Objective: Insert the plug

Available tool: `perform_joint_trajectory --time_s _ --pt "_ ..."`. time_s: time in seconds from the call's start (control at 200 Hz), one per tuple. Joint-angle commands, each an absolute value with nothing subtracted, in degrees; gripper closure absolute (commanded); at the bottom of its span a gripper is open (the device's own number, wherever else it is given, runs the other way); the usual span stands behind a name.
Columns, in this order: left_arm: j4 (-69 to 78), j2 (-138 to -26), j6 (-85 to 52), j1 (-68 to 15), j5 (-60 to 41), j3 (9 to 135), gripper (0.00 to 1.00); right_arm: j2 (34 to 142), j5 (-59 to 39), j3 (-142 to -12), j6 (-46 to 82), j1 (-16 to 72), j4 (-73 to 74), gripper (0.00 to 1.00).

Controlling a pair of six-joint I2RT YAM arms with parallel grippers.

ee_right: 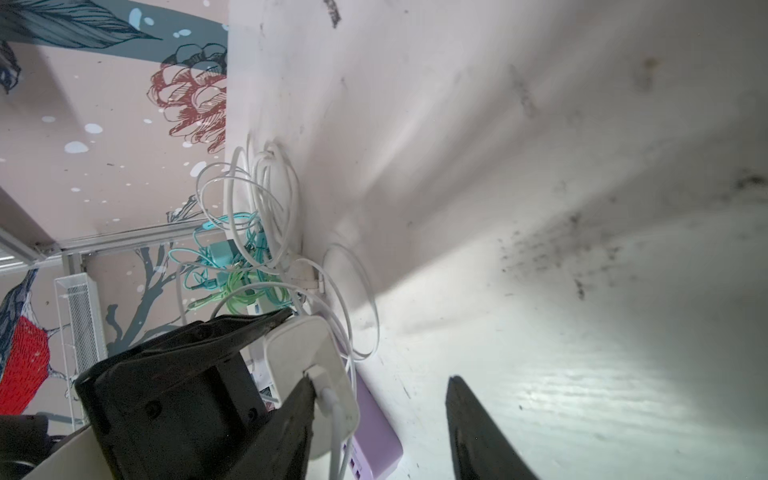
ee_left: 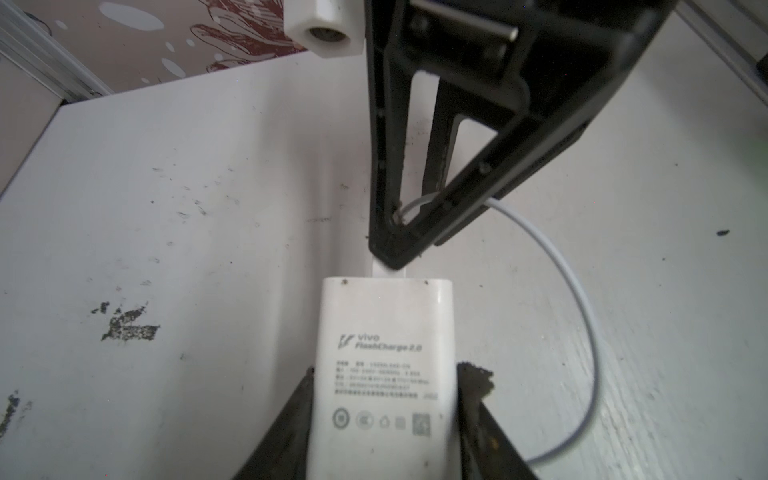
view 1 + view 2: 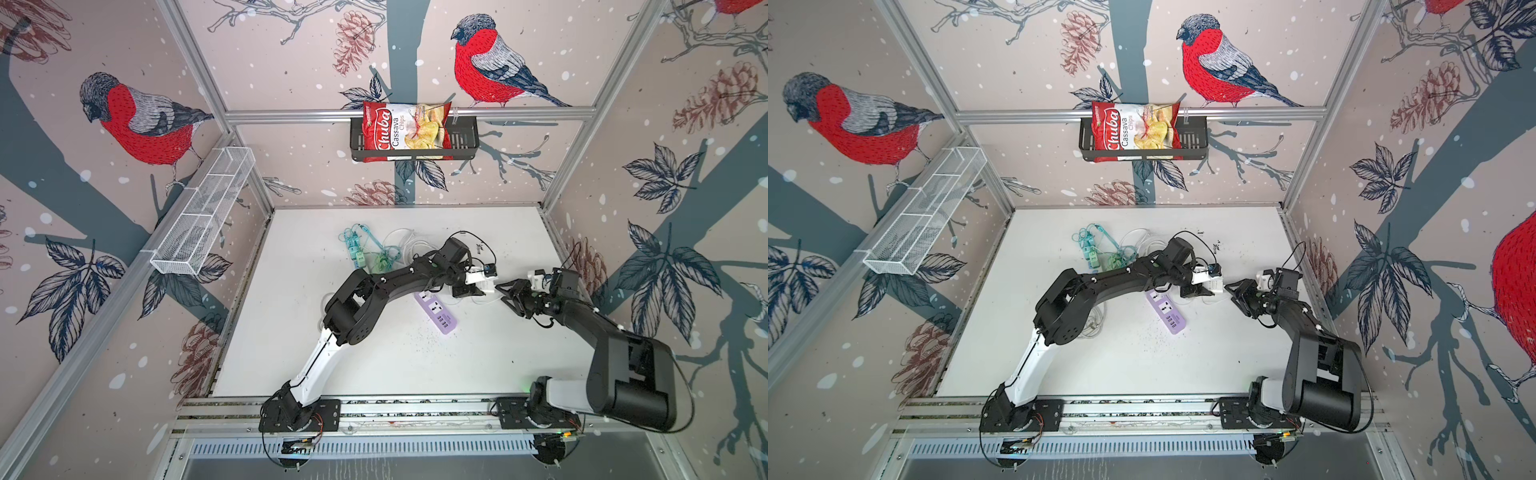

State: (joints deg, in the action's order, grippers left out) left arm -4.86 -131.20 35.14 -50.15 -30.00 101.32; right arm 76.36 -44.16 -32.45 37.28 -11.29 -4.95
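The left gripper [image 2: 386, 374] has its two black fingers clamped on the flat sides of the plug [image 2: 382, 324], a smooth white block with rounded corners and grey print. The right gripper [image 1: 380, 379] faces it with jaws apart, one matte fingertip touching the plug's cable end. A thin white cable [image 2: 582, 311] loops away from there. The slim lilac power strip [image 3: 437, 313] lies near the plug, with bare room around it on the scuffed white table [image 3: 457, 365].
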Motion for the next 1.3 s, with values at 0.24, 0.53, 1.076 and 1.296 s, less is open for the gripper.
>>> perform_joint_trajectory --time_s 0.24,0.53,1.076,1.296 --pt "3.3 -128.8 32.1 -50.4 -32.2 99.7 0.87 68.0 -45.3 -34.8 36.0 -8.9 -5.0 0.40" --pt "6.0 -126.0 31.6 -50.7 -32.0 96.9 0.88 69.8 -44.5 -34.7 35.6 -6.5 -4.9 0.43" --pt "5.8 -124.9 31.9 -51.7 -31.7 95.7 0.89 70.6 -44.6 -35.8 37.5 -3.8 -1.5 0.58" --pt "6.4 -124.5 31.7 -52.1 -32.0 95.7 0.89 70.9 -45.0 -35.6 38.1 -3.1 -0.2 0.66"
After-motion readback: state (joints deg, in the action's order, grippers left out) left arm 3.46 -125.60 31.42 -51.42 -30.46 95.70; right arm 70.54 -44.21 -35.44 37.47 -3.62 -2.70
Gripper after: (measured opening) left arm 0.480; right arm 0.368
